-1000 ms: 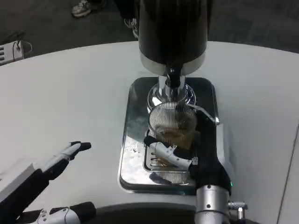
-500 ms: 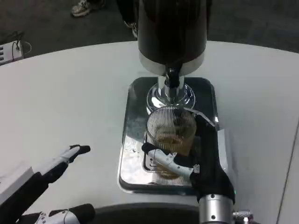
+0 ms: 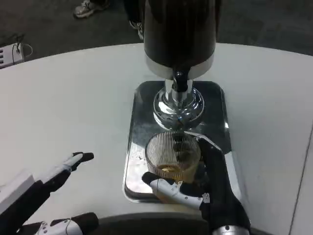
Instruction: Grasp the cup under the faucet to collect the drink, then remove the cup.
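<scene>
Now the right hand (image 3: 208, 188) sits at the lower middle of the frame, its fingers (image 3: 168, 188) clamped around the ribbed clear glass cup (image 3: 172, 157): one white-and-black finger wraps across the near side of the cup and the black part of the hand presses on its right side. The cup stands upright over the near end of the shiny rectangular metal drip tray (image 3: 138, 132), with a shallow layer of amber drink at its bottom. It lies below the faucet in the frame, not directly under it.

At the top centre, the tall black drink dispenser with a silver band (image 3: 179, 34) rises from the far end of the tray. Its small dark faucet (image 3: 179, 84) points down above a polished chrome round base (image 3: 178, 106), which lies just above the cup's rim in the picture.

Toward the lower left of the frame, the left hand (image 3: 58, 172) hovers over the white round counter (image 3: 63, 98), well apart from the tray. Its fingers are stretched out and apart, holding nothing, with a black fingertip pointing toward the tray.

Beyond the counter's far edge, in the upper left, a pair of sneakers (image 3: 87, 8) stands on the dark floor (image 3: 44, 24).
</scene>
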`<state>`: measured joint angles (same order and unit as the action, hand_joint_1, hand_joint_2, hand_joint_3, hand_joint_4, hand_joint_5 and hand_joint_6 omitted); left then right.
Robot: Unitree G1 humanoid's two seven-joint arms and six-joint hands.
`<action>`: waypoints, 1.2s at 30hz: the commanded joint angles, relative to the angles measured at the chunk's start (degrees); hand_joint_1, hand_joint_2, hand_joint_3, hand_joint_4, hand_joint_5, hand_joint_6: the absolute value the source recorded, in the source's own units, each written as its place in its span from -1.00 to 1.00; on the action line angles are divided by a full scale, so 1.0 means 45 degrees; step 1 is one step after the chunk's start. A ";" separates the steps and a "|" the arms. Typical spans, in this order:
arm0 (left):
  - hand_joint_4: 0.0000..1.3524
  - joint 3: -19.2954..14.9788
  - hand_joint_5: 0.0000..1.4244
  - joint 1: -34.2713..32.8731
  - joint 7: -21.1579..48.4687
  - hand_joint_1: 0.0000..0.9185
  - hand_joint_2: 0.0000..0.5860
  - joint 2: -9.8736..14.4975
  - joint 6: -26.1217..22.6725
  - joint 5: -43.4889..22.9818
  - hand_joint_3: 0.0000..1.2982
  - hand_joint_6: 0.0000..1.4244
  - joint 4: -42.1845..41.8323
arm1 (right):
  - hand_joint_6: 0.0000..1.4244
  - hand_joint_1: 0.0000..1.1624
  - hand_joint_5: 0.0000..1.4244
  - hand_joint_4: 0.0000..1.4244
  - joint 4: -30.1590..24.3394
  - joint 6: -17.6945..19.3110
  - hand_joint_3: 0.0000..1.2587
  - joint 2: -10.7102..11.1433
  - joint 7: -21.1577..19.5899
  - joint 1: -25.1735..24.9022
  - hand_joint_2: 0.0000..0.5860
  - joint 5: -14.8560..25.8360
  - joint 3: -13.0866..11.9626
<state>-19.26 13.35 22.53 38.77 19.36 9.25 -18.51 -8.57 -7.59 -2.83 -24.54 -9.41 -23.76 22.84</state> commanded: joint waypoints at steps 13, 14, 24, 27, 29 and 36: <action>-1.00 -0.0082 -0.89 0.0015 0.0039 -1.00 -0.73 0.0012 0.0663 -0.0219 -0.89 -0.75 0.0438 | 0.95 0.73 0.96 0.84 -0.5187 -0.1379 0.74 0.0026 0.2279 0.2842 -0.25 -0.0074 0.1196; -1.00 -0.0099 -0.89 0.0019 0.0030 -1.00 -0.73 0.0017 0.0716 -0.0213 -0.89 -0.75 0.0450 | 0.96 0.73 0.96 0.84 -0.5479 -0.1439 0.74 0.0153 0.2448 0.2965 -0.25 -0.0138 0.1240; -1.00 -0.0257 -0.95 0.0397 0.0061 -1.00 -0.74 0.0038 0.1347 -0.0075 -0.92 -0.79 0.0009 | 0.96 0.73 0.98 0.84 -0.7872 -0.1912 0.74 0.1010 0.4185 0.3940 -0.25 -0.0634 0.1019; -1.00 -0.0283 -0.98 0.0624 0.0067 -1.00 -0.74 0.0046 0.1478 0.0058 -0.94 -0.82 -0.0256 | 0.95 0.73 0.98 0.84 -0.8310 -0.1985 0.74 0.1193 0.4645 0.4165 -0.27 -0.0709 0.0873; -1.00 -0.0295 -0.99 0.0725 0.0051 -1.00 -0.76 0.0054 0.1529 0.0153 -0.95 -0.83 -0.0382 | 0.94 0.73 0.98 0.84 -0.8449 -0.2007 0.74 0.1227 0.4882 0.4239 -0.27 -0.0761 0.0798; -1.00 -0.0581 -1.00 0.1109 -0.0256 -1.00 -0.75 -0.0129 0.1718 0.0991 -0.98 -0.86 -0.0967 | 0.94 0.72 0.98 0.84 -0.8727 -0.1808 0.74 0.1475 0.5594 0.4291 -0.28 -0.0981 0.0495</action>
<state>-20.84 17.27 22.31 38.62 26.24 11.94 -21.75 -45.61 -17.14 3.46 -0.26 9.65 -28.00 25.21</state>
